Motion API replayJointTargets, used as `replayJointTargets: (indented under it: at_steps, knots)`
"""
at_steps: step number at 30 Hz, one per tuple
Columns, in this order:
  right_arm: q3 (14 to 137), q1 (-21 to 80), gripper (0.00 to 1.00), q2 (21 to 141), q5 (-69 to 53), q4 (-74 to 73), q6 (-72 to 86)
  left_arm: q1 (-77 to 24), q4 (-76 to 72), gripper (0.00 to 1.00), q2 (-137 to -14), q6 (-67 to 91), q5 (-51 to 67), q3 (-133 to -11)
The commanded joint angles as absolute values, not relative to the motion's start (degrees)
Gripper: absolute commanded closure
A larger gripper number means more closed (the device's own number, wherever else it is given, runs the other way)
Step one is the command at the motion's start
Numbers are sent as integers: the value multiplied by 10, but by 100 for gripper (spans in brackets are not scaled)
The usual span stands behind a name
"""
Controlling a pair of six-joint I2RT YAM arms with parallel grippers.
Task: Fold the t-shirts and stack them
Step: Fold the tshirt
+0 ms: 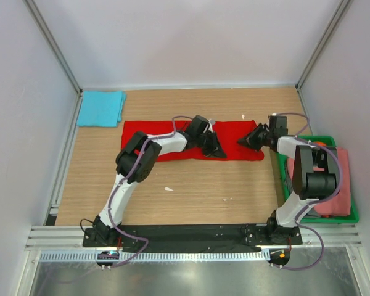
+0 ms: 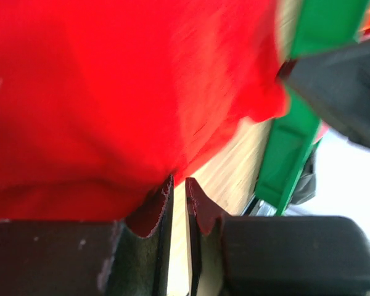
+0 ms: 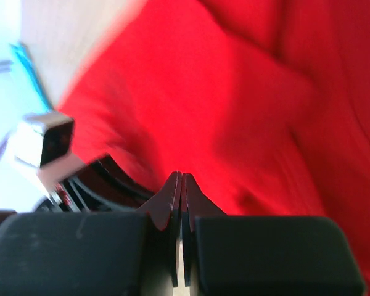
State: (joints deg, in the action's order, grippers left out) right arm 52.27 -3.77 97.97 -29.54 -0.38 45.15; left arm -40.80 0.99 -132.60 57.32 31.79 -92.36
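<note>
**Red t-shirt (image 1: 151, 134) stretched crosswise on the tabletop (image 1: 191, 185)**

Folded into a long band, the red t-shirt lies mid-tabletop, its long axis running left to right. The left jaws stand a narrow slit apart at its near edge, around the middle; whether they pinch cloth I cannot tell. The right jaws are pressed together over its right part.

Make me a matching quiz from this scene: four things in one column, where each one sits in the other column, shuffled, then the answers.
1. red t-shirt
2. turquoise t-shirt
3. pink t-shirt
4. green crate

A. far left corner of the table
B. inside the green crate
C. at the table's right edge
D. spread across the middle of the table

Pairs: 1-D, 2-A, 3-B, 4-C.
</note>
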Motion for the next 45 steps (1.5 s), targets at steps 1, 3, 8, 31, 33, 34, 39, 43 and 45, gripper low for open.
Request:
replayJointTargets:
  at_steps: [1,3,8,31,33,34,39,43,45]
  knots:
    - [467,-40,96,937,-298,-24,431,-413,-25,87,-1331,577,337,-901]
    - [459,-42,98,929,-277,-39,412,-414,-26,87,-1344,577,343,-899]
    - [502,-46,99,921,-172,-158,349,-415,-14,87,-1308,575,346,-896]
    - [595,-46,90,975,-18,-314,279,-266,325,84,-1158,349,296,-822]
    - [603,-46,91,989,-8,-315,273,-260,333,85,-1165,326,285,-811]
    - [611,-45,90,1004,-6,-316,272,-259,336,85,-1167,320,280,-809]
    - [623,-46,91,1034,27,-325,269,-259,333,85,-1177,308,255,-801]
    - [642,-46,91,1056,78,-335,279,-259,337,86,-1188,304,241,-789]
    - [663,-46,91,1071,113,-338,287,-261,331,86,-1186,307,239,-769]
